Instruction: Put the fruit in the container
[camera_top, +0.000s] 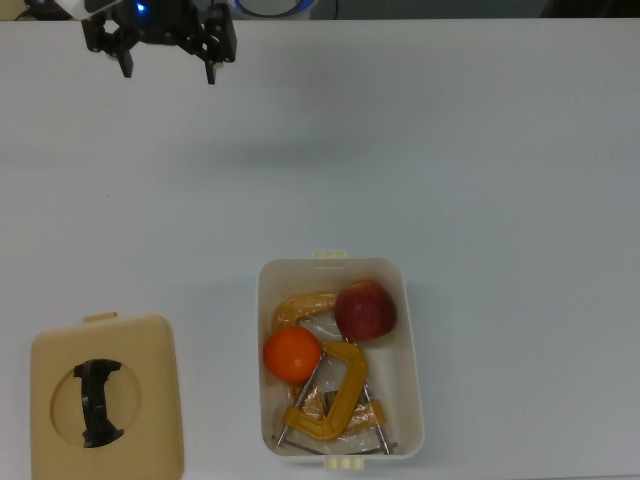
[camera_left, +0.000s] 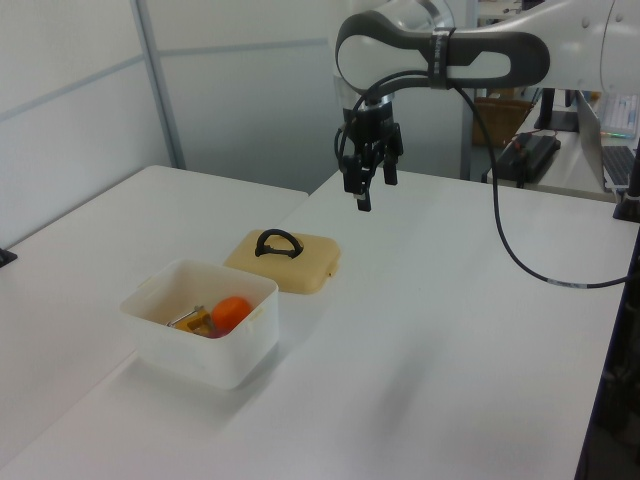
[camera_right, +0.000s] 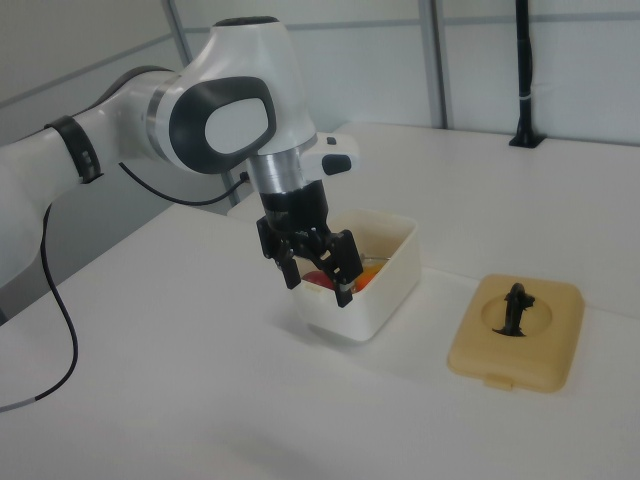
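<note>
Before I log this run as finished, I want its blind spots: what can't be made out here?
- Apple: in the left view, hidden behind the container wall.
- Gripper: in the top view, the arm above it is cut off by the top edge.
- Clamps: in the right view, hidden by the gripper and the wall.

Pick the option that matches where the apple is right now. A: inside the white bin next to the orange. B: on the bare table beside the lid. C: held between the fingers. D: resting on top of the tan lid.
A: the top view shows the apple inside the white bin beside the orange, with yellow clamps below them.
</note>
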